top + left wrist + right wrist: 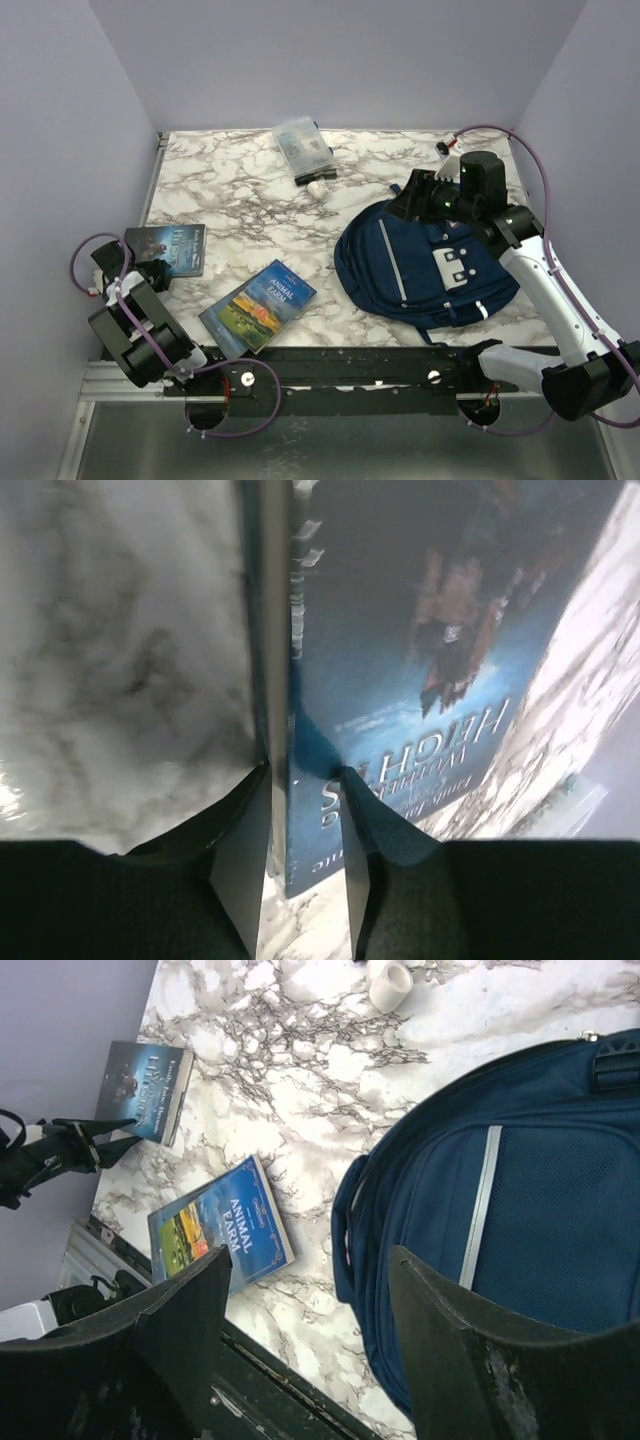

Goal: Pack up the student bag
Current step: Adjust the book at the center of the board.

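Bright, even light falls over my marble table (250, 190), with soft shadows only; my left wrist view is dim and blurred, the book (420, 630) cover close and out of focus

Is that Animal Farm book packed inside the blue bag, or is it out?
Out. The Animal Farm book lies flat on the marble table, apart from the student bag, cover facing up.

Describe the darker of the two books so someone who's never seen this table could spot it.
On the marble table, look left, away from the navy backpack. The book lies with its edge between the fingers of the left gripper. Unlike the bright Animal Farm book, its cover is dark, titled Wuthering Heights.
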You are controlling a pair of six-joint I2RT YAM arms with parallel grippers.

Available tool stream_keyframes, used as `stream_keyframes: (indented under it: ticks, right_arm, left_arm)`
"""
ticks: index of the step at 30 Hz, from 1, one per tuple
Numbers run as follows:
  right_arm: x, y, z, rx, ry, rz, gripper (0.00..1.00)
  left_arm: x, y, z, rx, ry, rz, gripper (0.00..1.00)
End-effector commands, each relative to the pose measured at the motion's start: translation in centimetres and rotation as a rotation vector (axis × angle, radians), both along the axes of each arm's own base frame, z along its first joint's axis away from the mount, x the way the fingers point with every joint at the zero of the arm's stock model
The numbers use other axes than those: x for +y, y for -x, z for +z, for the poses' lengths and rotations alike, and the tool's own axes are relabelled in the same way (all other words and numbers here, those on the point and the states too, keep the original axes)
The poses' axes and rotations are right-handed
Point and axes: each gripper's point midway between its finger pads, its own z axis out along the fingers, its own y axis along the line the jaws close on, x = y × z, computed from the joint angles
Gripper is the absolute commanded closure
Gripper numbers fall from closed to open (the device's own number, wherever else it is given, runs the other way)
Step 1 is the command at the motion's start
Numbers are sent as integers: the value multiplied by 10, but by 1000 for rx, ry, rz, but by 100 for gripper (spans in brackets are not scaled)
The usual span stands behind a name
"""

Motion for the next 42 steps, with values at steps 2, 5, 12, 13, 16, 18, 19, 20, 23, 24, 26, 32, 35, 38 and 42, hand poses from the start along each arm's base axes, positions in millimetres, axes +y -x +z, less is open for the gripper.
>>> stream_keyframes:
  ticks: [2, 5, 12, 13, 16, 18, 19, 20, 23, 24, 26, 32, 35, 38, 42]
  right_arm:
    - [7, -5, 10, -38, -47, 6, 33]
    - [8, -6, 8, -35, -56, 3, 33]
    - [7, -8, 5, -34, -46, -9, 33]
    - [8, -9, 4, -32, -48, -5, 33]
    - [11, -10, -1, -19, -56, 4, 33]
    - [14, -11, -3, -10, -67, 13, 33]
    - [15, -11, -4, -7, -70, 18, 33]
    - [16, -11, -5, 0, -73, 21, 33]
    - [20, -11, -6, 14, -81, 32, 33]
    - [21, -11, -4, 16, -83, 34, 33]
    - [22, -10, 1, 15, -89, 38, 33]
    - [22, -8, 13, 2, -93, 39, 33]
    - [26, -8, 5, 23, -102, 52, 33]
    - [34, -6, -2, 48, -128, 76, 33]
    - [42, -1, -1, 48, -134, 109, 33]
  left_arm:
    - [-50, -43, 14, 11, 18, -256, 66]
    - [-94, -64, 12, 50, 74, -404, 66]
    - [-163, -99, 55, -73, 7, -702, 61]
    - [-163, -102, 68, -107, -40, -737, 58]
    - [-138, -114, 102, -128, -274, -794, 41]
    - [-110, -126, 117, -63, -429, -804, 30]
    - [-98, -132, 119, -20, -478, -814, 29]
    - [-85, -141, 125, 16, -529, -810, 27]
    - [-54, -164, 128, 106, -626, -791, 22]
    - [-47, -172, 128, 115, -645, -803, 22]
    - [-28, -188, 121, 163, -691, -823, 20]
    - [35, -199, 100, 389, -715, -854, 19]
    - [62, -185, 92, 497, -788, -845, 16]
    - [71, -184, 72, 483, -683, -892, 14]
    - [61, -182, 47, 537, -609, -973, 13]
